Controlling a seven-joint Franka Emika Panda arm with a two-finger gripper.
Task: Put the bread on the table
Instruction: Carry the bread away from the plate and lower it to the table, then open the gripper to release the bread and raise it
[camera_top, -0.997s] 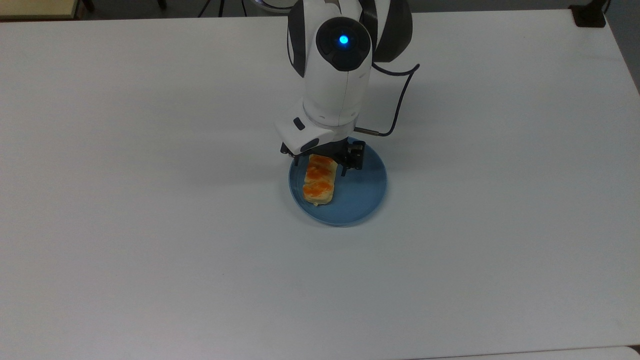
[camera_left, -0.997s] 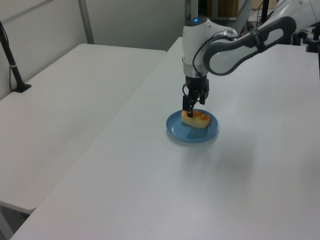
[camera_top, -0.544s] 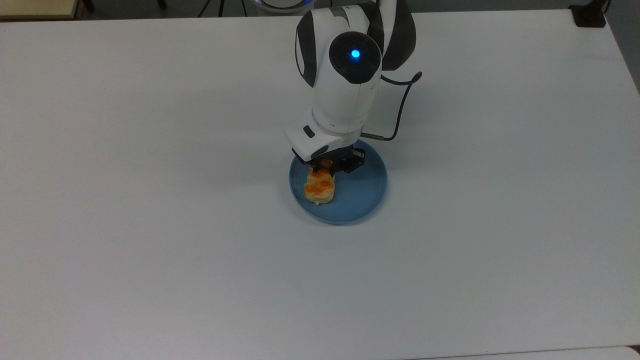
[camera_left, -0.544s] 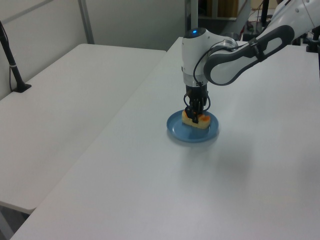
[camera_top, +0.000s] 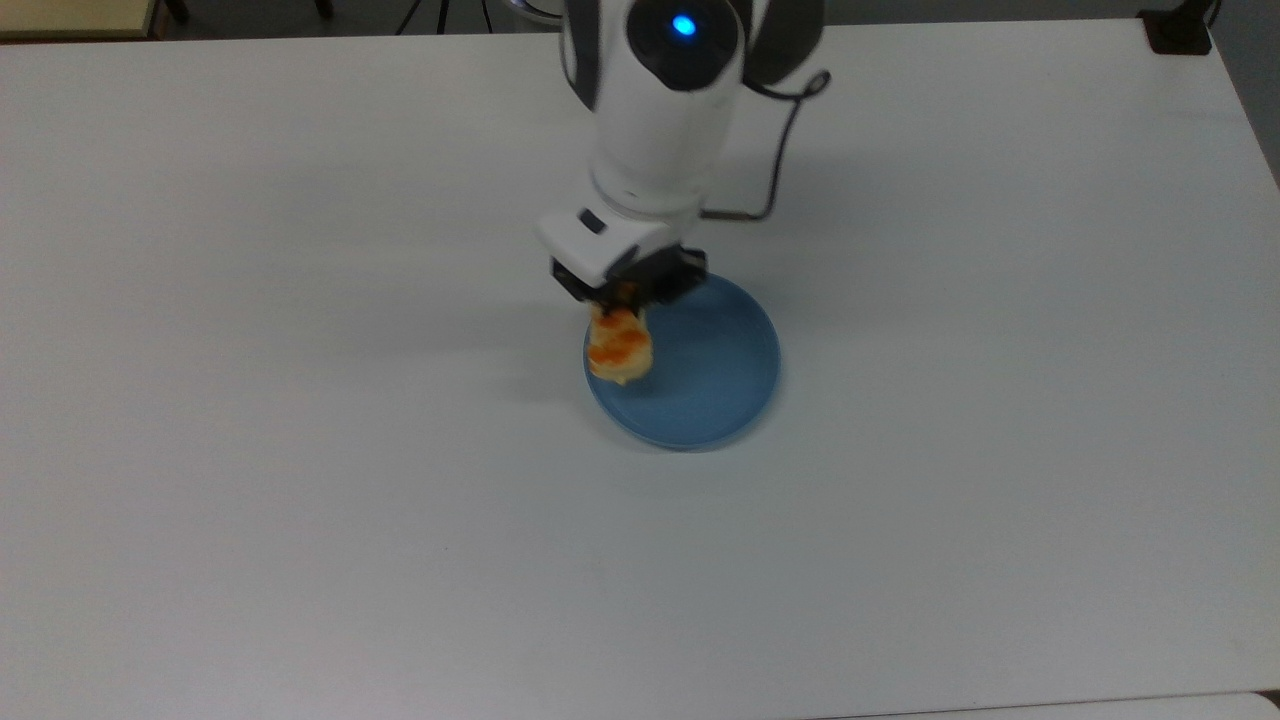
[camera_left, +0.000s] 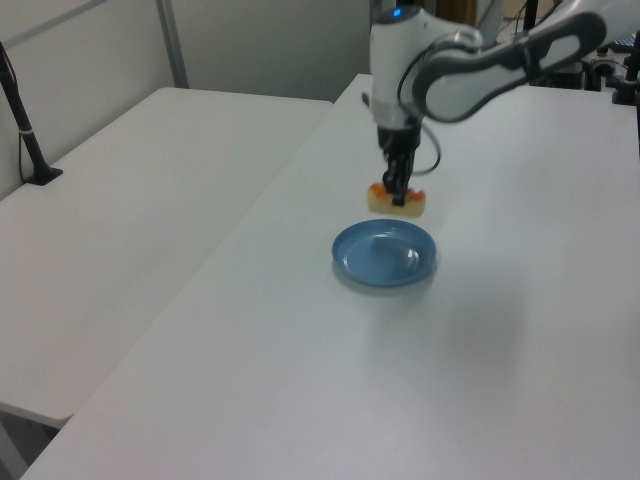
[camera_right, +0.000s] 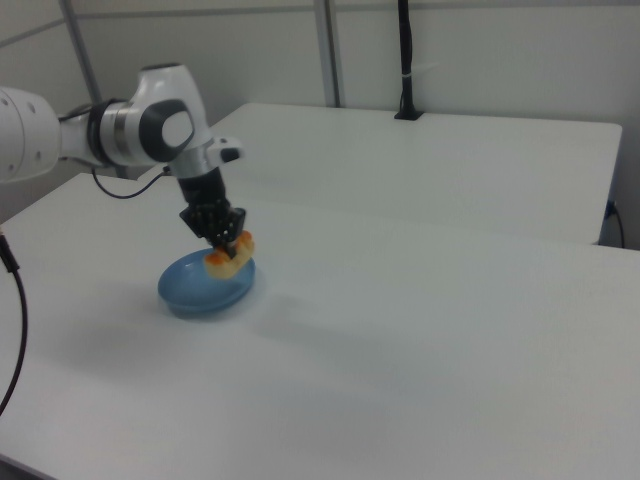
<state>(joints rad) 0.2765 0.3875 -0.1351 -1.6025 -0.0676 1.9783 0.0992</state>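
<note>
The pale-yellow bread (camera_top: 619, 345) (camera_left: 397, 199) (camera_right: 229, 254) with orange-glazed bumps hangs in the air, lifted clear of the round blue plate (camera_top: 700, 375) (camera_left: 385, 254) (camera_right: 195, 290). My gripper (camera_top: 625, 292) (camera_left: 399, 196) (camera_right: 228, 240) is shut on the bread's middle, pointing straight down. In the top view the bread hovers over the plate's left rim. The plate lies bare on the white table (camera_top: 300, 450) (camera_left: 300, 380) (camera_right: 420, 340).
A second white table (camera_left: 120, 200) (camera_right: 450, 150) stands alongside, with a black post (camera_left: 22, 120) (camera_right: 405, 60) clamped at its edge. A dark cable (camera_top: 780, 140) loops off my wrist. A black cord (camera_right: 12, 330) hangs at the right view's left edge.
My gripper closed on the bread on the plate, then rose with it. The bread went from lying on the plate to hanging above it, shifted toward the top view's left.
</note>
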